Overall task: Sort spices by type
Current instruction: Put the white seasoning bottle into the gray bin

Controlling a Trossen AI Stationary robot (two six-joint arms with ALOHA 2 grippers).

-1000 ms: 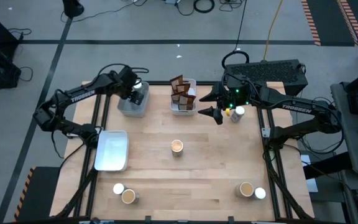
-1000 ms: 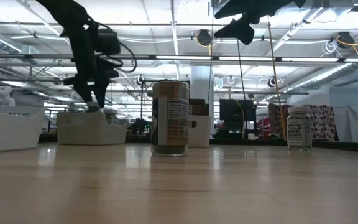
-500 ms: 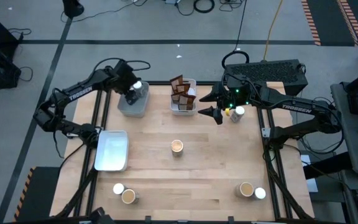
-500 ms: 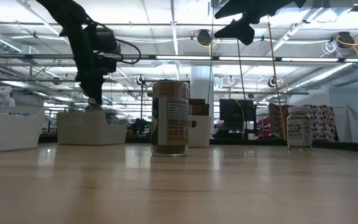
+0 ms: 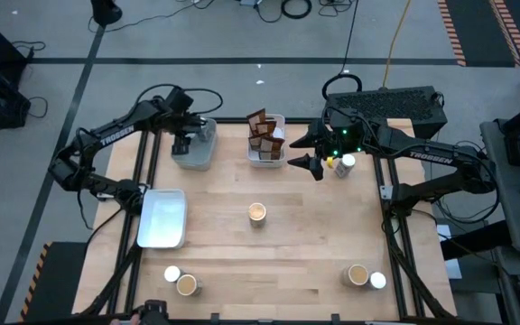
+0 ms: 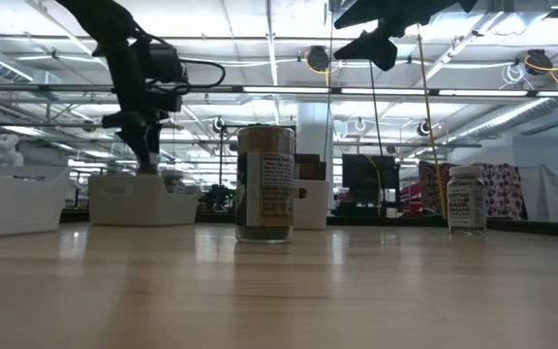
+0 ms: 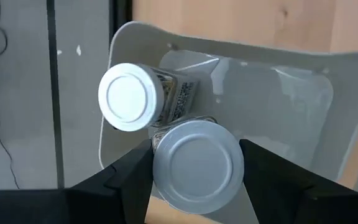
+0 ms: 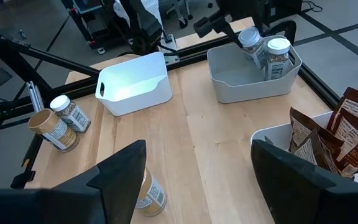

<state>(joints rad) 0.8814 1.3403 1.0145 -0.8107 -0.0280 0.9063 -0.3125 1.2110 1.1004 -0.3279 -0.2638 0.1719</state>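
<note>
Pale wooden planking is forming the worktop (image 5: pixel 305 244), smooth and faintly grained. At its far left corner the left pincer (image 5: pixel 185 142) is hovering over a glossy grey tray (image 7: pixel 291 93) where two round white-lidded jars (image 7: pixel 194 165) are lying together, its fingers closed on the lid of one. Brown packets (image 5: pixel 262 135) are standing in a white bin. The right pincer (image 5: pixel 312 149) is waiting beside them, spread wide and empty.

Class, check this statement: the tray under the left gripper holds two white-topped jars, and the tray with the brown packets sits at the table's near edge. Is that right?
Not quite. The high view shows the tray with the brown packets at the table's far edge, beside the tray under the left gripper. That tray does hold two white-topped jars.
</note>
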